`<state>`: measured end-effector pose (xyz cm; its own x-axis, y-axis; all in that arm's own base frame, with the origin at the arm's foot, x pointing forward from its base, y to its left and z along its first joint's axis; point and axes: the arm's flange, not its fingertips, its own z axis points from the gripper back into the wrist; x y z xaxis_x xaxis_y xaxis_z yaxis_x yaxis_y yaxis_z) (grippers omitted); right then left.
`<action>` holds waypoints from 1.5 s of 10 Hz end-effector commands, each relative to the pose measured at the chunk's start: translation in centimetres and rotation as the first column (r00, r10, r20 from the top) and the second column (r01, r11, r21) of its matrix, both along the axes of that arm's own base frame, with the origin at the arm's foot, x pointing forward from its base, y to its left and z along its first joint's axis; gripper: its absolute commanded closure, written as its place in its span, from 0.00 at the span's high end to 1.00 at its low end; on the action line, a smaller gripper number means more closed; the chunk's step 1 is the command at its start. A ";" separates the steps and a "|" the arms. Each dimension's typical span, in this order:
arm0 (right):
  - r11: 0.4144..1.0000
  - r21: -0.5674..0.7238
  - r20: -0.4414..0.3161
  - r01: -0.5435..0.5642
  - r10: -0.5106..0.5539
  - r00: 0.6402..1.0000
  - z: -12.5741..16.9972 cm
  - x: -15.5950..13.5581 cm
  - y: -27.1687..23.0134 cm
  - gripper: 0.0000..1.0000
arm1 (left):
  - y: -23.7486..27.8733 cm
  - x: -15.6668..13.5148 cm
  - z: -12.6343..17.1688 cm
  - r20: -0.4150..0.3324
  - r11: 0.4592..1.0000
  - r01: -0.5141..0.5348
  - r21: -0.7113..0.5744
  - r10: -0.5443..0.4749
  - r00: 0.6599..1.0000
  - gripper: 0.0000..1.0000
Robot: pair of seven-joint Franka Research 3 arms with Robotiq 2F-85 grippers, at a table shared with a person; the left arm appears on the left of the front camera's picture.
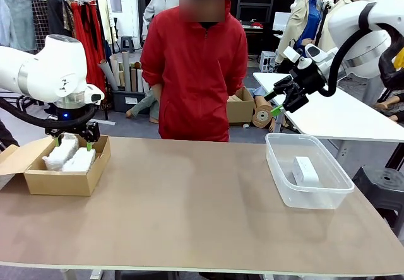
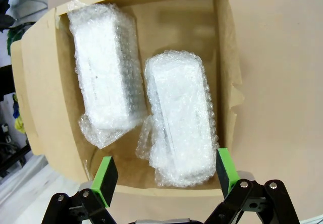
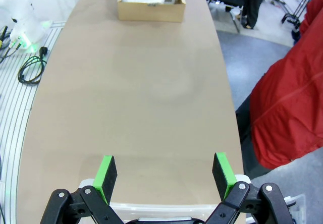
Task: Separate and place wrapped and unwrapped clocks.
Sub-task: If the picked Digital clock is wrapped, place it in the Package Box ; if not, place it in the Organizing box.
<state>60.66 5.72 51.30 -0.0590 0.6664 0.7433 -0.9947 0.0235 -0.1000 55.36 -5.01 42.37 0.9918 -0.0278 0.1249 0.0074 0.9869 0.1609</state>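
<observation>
Two clocks swathed in crinkly translucent bubble wrap, one [image 2: 103, 72] beside the other [image 2: 181, 125], are seen lying side by side in an open brown cardboard box [image 1: 63, 182] at the left of the tan table [image 1: 189, 210]. One bare smooth white rounded-rectangular block clock [image 1: 305, 170] is seen lying in a clear plastic tub [image 1: 278, 179] at the right. By that layout the sorting is judged done or nearly so.

The left gripper [image 2: 164, 176] is held just above the box with its green pads spread wide and nothing between them; one wrapped bundle lies below the gap. The right gripper [image 3: 165, 172] is raised above the tub's edge, likewise spread and empty, with the long table seen beyond. A person in a red jacket [image 1: 192, 72] is seen standing at the far side, hands not visible.

The wrapped bundles are judged light, with a soft, springy and somewhat slippery skin over a stiff core; a hold across the narrow middle is judged best, firm enough to compress the wrap. The bare block is judged rigid, smooth and prone to slipping, so its flat long sides should be taken squarely
</observation>
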 end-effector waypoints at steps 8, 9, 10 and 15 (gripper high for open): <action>1.000 0.004 0.012 -0.008 0.008 1.000 0.1 0.0 0.1 1.00 | 0.5 -2.5 5.9 0.206 0.815 0.440 -0.376 -0.389 0.898 1.00; 1.000 0.004 0.012 -0.008 0.008 1.000 0.1 0.0 0.1 1.00 | 0.8 -2.2 6.6 0.260 0.756 0.510 -0.410 -0.439 0.860 1.00; 1.000 0.004 0.012 -0.008 0.008 1.000 0.1 0.0 0.1 1.00 | 0.6 -2.3 6.8 0.322 0.695 0.570 -0.438 -0.471 0.821 1.00; 1.000 0.004 0.012 -0.008 0.008 1.000 0.1 0.0 0.1 1.00 | 0.8 -2.4 8.1 0.614 0.410 0.860 -0.305 -0.605 0.506 1.00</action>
<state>60.66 5.72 51.30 -0.0590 0.6664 0.7433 -0.9947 0.0235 -0.1000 53.29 -5.36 50.70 0.5513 -0.5209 0.6517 0.7917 0.5731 -0.2115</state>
